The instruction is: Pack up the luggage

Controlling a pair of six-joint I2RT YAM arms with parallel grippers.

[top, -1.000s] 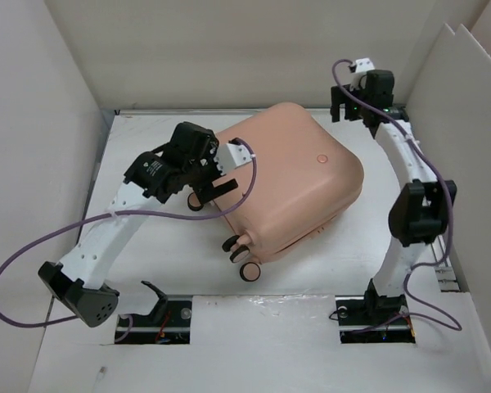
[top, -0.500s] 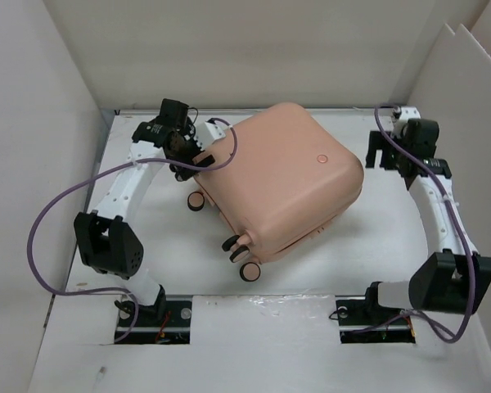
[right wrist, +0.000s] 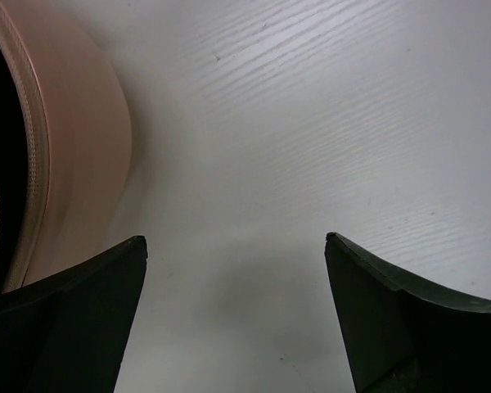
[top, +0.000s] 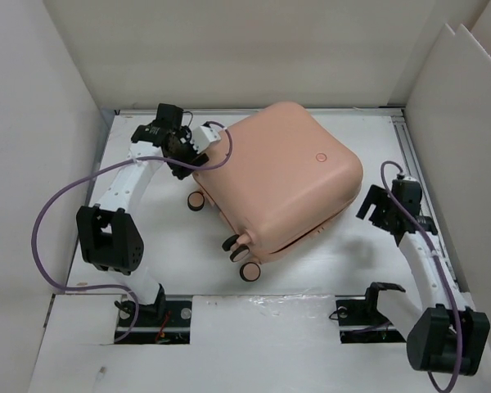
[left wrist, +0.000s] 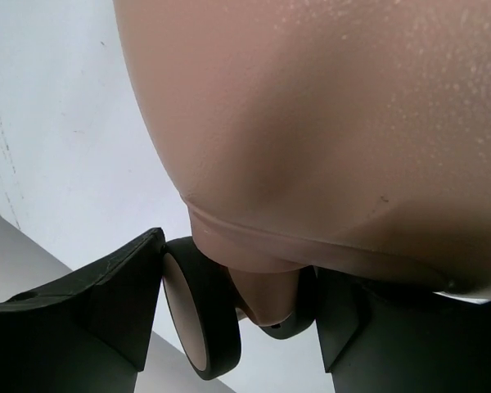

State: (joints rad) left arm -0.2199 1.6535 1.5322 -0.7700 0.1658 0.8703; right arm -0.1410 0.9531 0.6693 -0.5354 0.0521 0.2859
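Observation:
The peach-pink luggage (top: 282,180) lies flat and unzipped, its lid slightly ajar, in the middle of the table, wheels (top: 231,243) toward the left and near side. My left gripper (top: 190,157) is at its far-left corner. In the left wrist view the fingers (left wrist: 106,295) press on both sides of a twin black wheel (left wrist: 200,307) under the shell (left wrist: 311,123), so the left gripper (left wrist: 239,282) is shut on that wheel. My right gripper (top: 375,205) hangs low by the luggage's right side. It is open (right wrist: 236,239) over bare table, with the luggage's zip edge (right wrist: 74,147) at its left.
White walls box in the table on the left (top: 33,164), back (top: 245,57) and right (top: 466,147). Purple cables (top: 45,229) loop off both arms. Two other wheels (top: 250,273) stick out at the luggage's near-left corner.
The left jaws have closed onto the wheel at the luggage's far-left corner. The right arm has swung from the far right toward the near side, down beside the luggage.

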